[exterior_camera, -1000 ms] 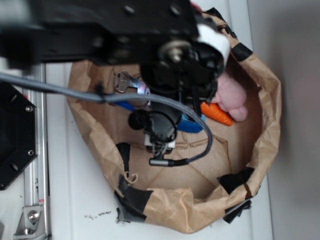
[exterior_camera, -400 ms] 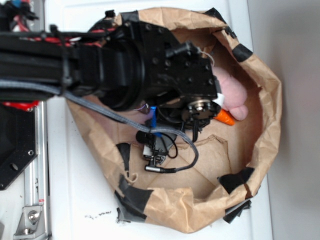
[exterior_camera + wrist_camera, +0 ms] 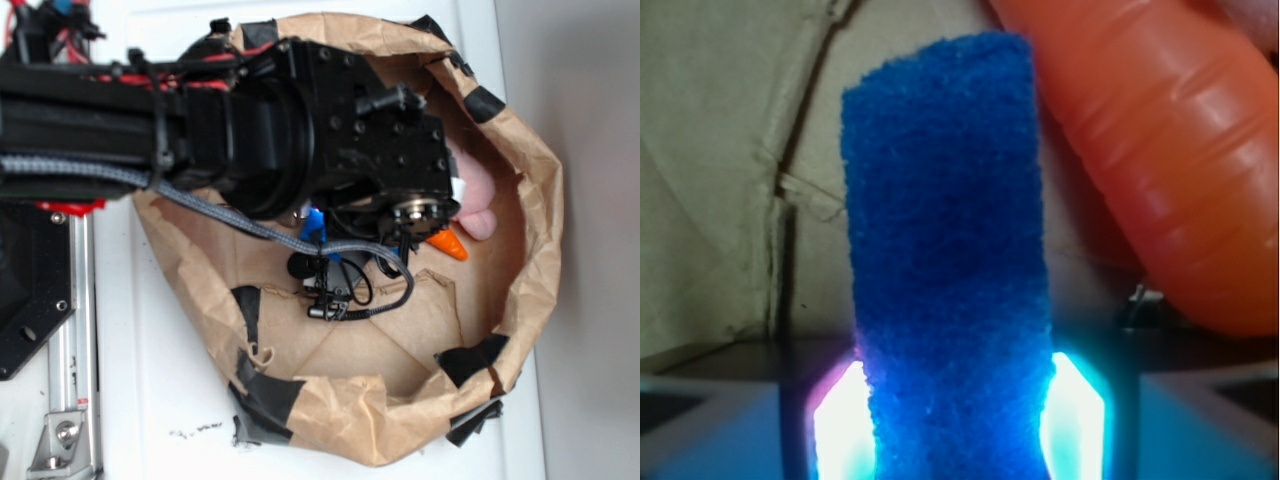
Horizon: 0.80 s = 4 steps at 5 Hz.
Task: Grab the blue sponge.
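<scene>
The blue sponge (image 3: pixel 945 250) fills the middle of the wrist view, a rough porous block standing between my two glowing pads (image 3: pixel 840 420). My gripper (image 3: pixel 958 385) is shut on it; the pads press both its sides and it narrows slightly there. An orange toy carrot (image 3: pixel 1150 170) lies close on its right, over the brown paper floor. In the exterior view my black arm and wrist (image 3: pixel 410 205) reach down into the paper bag (image 3: pixel 535 200) and hide most of the sponge and fingers; of the carrot only the tip (image 3: pixel 447 245) shows.
A pink soft toy (image 3: pixel 478 195) lies against the bag's right wall by the carrot. The crumpled bag walls with black tape patches (image 3: pixel 470 360) ring the arm. A grey cable (image 3: pixel 360 250) loops under the wrist. A black base plate (image 3: pixel 30 280) sits at the left.
The arm has come down from close under the camera deep into the bag and shifted slightly right, now covering most of the sponge and most of the carrot.
</scene>
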Motion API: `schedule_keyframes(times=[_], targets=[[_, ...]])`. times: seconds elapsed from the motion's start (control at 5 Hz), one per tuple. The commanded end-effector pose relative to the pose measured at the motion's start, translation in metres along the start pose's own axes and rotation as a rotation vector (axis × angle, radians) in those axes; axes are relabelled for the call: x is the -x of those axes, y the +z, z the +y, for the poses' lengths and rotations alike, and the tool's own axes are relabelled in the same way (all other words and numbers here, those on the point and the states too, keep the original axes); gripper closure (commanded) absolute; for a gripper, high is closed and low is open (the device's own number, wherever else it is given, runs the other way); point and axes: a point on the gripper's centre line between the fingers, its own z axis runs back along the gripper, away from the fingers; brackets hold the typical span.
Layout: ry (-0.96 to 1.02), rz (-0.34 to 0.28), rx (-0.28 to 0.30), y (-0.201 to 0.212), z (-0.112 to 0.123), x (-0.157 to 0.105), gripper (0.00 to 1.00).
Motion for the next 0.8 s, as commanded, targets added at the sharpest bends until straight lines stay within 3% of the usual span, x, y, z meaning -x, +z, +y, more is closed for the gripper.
schedule_keyframes(times=[0.0, 0.2, 0.6], targets=[[0.05, -0.235, -0.09, 0.095, -0.017, 0.007, 1.0], [0.096, -0.264, -0.106, 0.143, -0.022, 0.016, 1.0], [0.101, -0.2, -0.094, 0.141, -0.025, 0.019, 1.0]])
